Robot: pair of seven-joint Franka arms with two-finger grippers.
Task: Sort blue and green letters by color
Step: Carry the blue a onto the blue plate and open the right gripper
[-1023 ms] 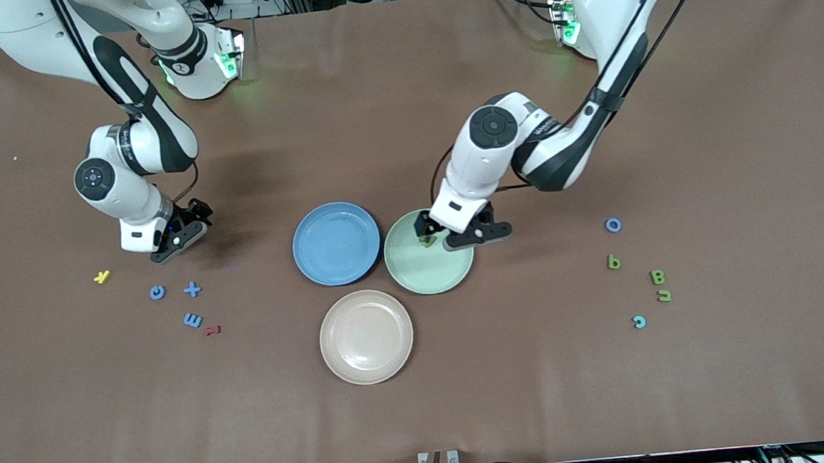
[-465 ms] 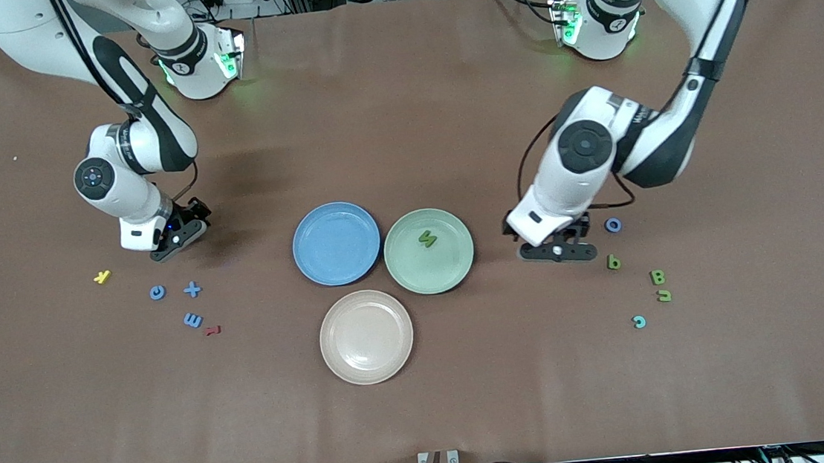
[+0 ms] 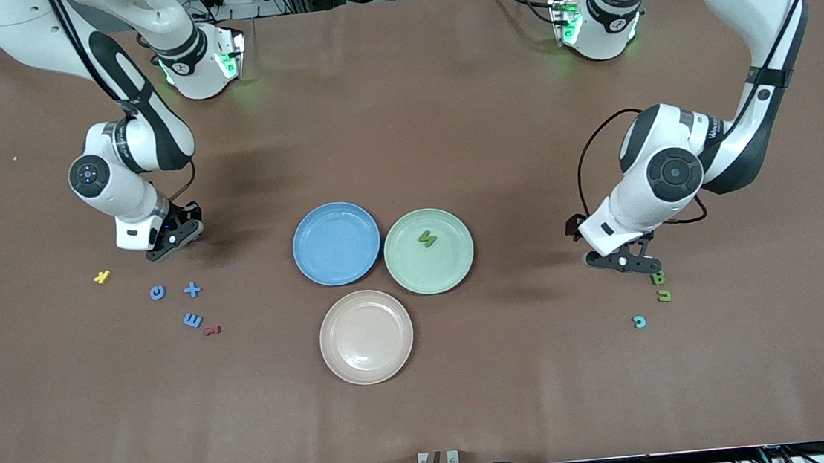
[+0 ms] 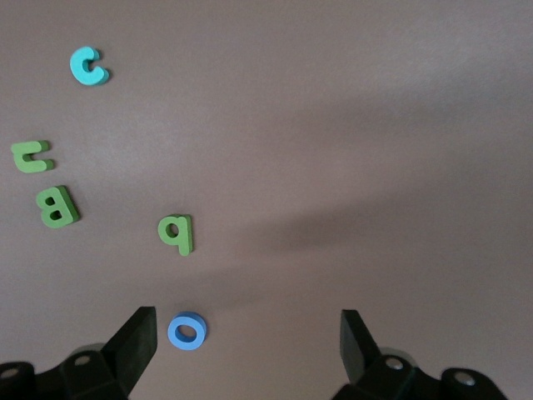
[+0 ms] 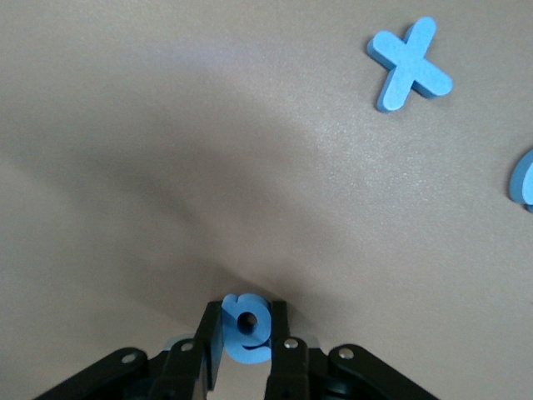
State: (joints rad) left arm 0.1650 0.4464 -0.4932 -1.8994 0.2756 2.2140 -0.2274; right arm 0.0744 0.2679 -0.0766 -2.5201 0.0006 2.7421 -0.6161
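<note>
One green letter now lies on the green plate, and the left pincer, jaws apart, has swung away to hover over the green letters and blue ring at the left arm's end of the counter. Meanwhile the right pincer has just clamped on a chunky blue letter, low over the counter near the blue cross. Likely it goes next to the blue plate.

Matt foam-like blue letter
</note>
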